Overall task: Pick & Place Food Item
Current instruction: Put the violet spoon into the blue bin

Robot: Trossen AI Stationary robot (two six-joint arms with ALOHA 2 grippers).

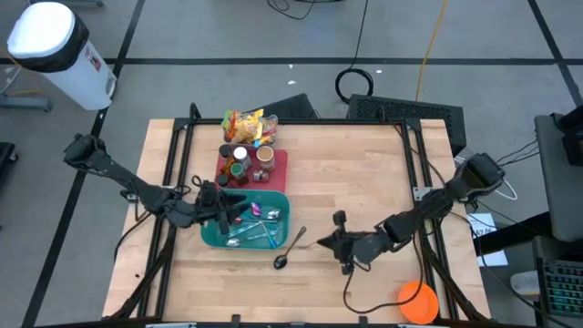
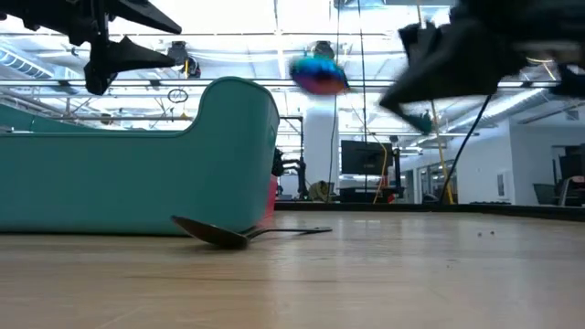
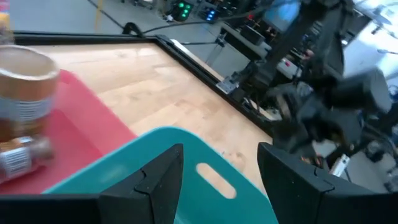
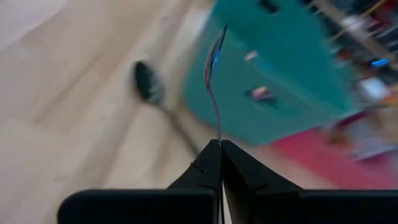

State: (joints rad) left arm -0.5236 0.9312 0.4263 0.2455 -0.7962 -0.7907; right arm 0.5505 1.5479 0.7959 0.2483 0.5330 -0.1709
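My right gripper [image 1: 330,241] hovers above the table right of the teal bin [image 1: 244,221], shut on a thin shiny utensil [image 4: 212,68]. The utensil's far end shows as a blurred blue-pink shape in the low view [image 2: 318,71]. A dark spoon [image 1: 290,251] lies flat on the wood beside the bin's near right corner, and also shows in the low view [image 2: 219,233]. My left gripper [image 1: 226,210] is open and empty above the bin, over its left part. In the left wrist view its fingers [image 3: 158,180] stand over the bin's rim [image 3: 211,177]. My right gripper pinches one end of the thin utensil [image 4: 218,134] between its two fingertips. The utensil runs on straight ahead of the fingers toward the bin. It is lifted clear of the table.
The bin holds several utensils [image 1: 260,228]. A red tray [image 1: 278,169] behind it carries jars [image 1: 241,162], with snack bags [image 1: 248,126] at its far end. An orange round thing [image 1: 417,301] lies near the table's near right corner. Bare wood lies in the middle and to the right.
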